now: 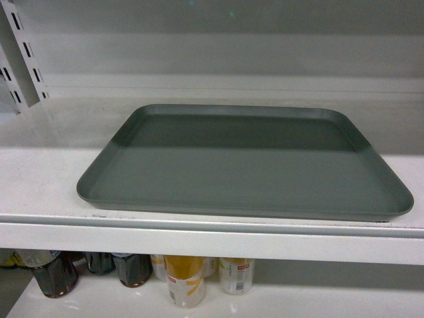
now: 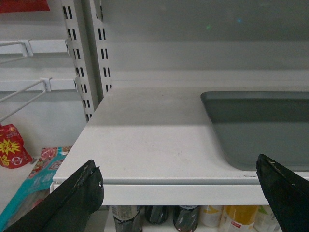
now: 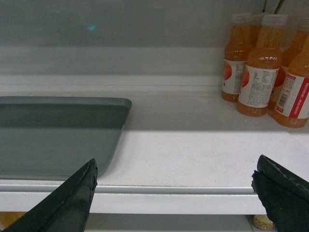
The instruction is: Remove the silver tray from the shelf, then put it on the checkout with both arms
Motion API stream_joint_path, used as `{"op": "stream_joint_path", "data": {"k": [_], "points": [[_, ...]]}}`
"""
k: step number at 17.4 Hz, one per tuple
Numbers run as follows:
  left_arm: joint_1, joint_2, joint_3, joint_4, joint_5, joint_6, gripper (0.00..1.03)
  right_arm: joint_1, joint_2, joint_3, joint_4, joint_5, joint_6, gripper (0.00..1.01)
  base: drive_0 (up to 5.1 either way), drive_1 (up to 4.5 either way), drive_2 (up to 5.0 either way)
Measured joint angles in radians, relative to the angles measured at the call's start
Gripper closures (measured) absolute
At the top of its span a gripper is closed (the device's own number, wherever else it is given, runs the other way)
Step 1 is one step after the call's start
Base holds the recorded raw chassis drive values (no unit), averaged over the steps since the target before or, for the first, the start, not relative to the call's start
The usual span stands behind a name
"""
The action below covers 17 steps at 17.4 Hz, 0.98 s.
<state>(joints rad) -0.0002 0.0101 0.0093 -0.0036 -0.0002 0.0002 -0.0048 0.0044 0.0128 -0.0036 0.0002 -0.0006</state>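
- White shelf: the silver tray is seen lying flat near its front lip.
- Left claw and right claw: both are held spread wide, empty, short of the shelf.
- Step judged: approach; each side rim remains to be gripped.

The white shelf is carrying the silver tray, which is lying flat near its front lip; orange juice bottles are standing on the board well to the tray's right.
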Motion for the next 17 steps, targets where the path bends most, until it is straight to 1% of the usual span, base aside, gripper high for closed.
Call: {"op": "stream_joint_path", "data": {"k": [9,10,11,12,13,14,15,16,17], "points": [[0.000,0.000,0.000,0.000,0.000,0.000,0.05,0.000,0.000,0.000,0.000,0.000,0.000,0.03,0.0,0.00,0.0],[0.000,0.000,0.000,0.000,0.000,0.000,0.05,0.029,0.019,0.018,-0.071,0.070,0.031,0.03,0.0,0.00,0.0],[-0.003,0.007,0.008,-0.026,-0.008,-0.002,0.05,0.066,0.100,0.035,-0.081,0.159,0.075,0.03,0.0,0.00,0.0],[-0.017,0.110,0.076,-0.190,-0.050,-0.021,0.05,0.064,0.194,0.051,-0.033,0.199,0.122,0.03,0.0,0.00,0.0],[-0.021,0.241,0.115,-0.182,-0.064,-0.024,0.05,0.064,0.246,0.060,0.014,0.208,0.142,0.03,0.0,0.00,0.0],[-0.026,0.337,0.128,-0.118,-0.062,-0.027,0.05,0.069,0.288,0.070,0.068,0.199,0.151,0.03,0.0,0.00,0.0],[-0.042,0.435,0.135,-0.033,-0.060,-0.031,0.05,0.084,0.356,0.087,0.144,0.188,0.151,0.03,0.0,0.00,0.0],[-0.063,0.533,0.147,0.067,-0.059,-0.030,0.05,0.090,0.440,0.099,0.226,0.159,0.149,0.03,0.0,0.00,0.0],[-0.073,0.624,0.166,0.151,-0.049,-0.031,0.05,0.097,0.523,0.108,0.305,0.142,0.138,0.03,0.0,0.00,0.0]]}}
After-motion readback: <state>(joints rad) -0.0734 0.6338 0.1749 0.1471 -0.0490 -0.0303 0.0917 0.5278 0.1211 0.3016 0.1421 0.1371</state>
